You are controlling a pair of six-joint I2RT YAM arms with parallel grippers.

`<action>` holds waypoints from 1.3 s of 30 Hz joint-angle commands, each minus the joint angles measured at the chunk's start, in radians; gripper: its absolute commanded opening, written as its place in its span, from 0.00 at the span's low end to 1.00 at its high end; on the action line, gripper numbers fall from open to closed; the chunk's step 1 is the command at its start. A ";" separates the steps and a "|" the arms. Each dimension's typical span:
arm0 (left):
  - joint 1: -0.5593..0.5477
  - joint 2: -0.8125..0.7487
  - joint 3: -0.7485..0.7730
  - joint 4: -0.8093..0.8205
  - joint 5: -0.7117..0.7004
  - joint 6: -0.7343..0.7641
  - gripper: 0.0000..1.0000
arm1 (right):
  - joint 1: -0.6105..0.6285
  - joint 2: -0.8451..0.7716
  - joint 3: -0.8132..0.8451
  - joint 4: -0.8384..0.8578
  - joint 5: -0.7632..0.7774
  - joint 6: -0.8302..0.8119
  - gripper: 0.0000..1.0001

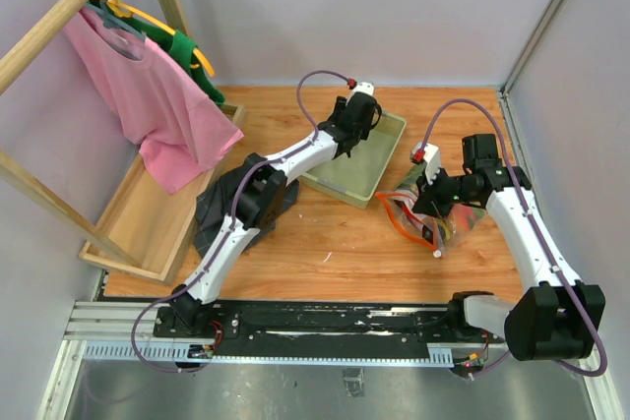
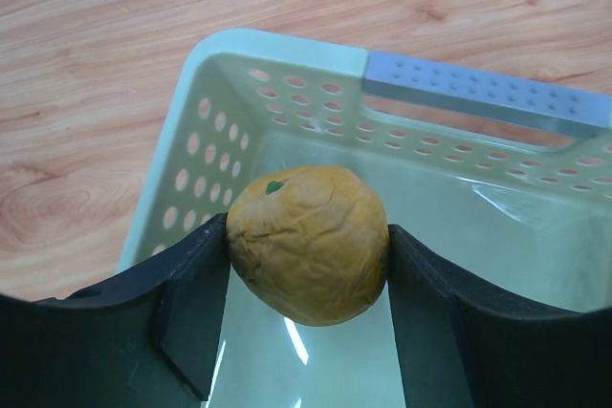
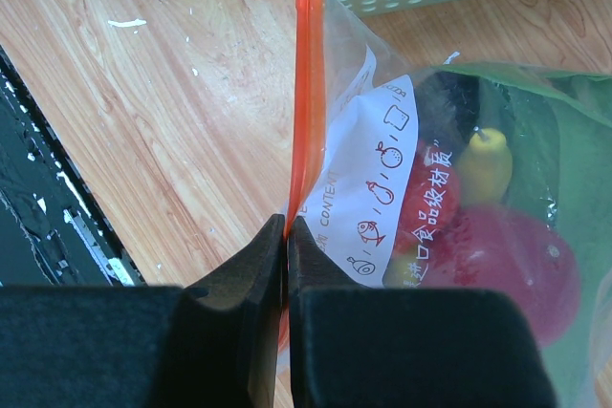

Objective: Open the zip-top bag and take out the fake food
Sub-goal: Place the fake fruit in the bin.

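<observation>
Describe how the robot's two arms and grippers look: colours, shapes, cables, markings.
The left arm and right arm each have white tubular links joined by bulky black joint housings. A thin lilac cable loops along each, ending at a small red-and-white plug near the wrist. The left gripper and right gripper are matte black, each with two broad, flat-faced jaws. No lettering shows.
</observation>
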 commanded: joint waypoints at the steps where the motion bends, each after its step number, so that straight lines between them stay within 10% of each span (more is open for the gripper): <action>1: 0.022 0.018 0.043 0.029 0.014 0.014 0.10 | 0.016 0.005 -0.014 0.001 -0.005 0.009 0.06; 19: 0.038 0.090 0.122 -0.010 -0.010 0.014 0.76 | 0.017 -0.002 -0.015 -0.001 -0.013 0.005 0.06; 39: 0.037 -0.077 0.010 0.056 0.031 -0.045 0.84 | 0.017 -0.005 -0.017 -0.001 -0.017 0.004 0.06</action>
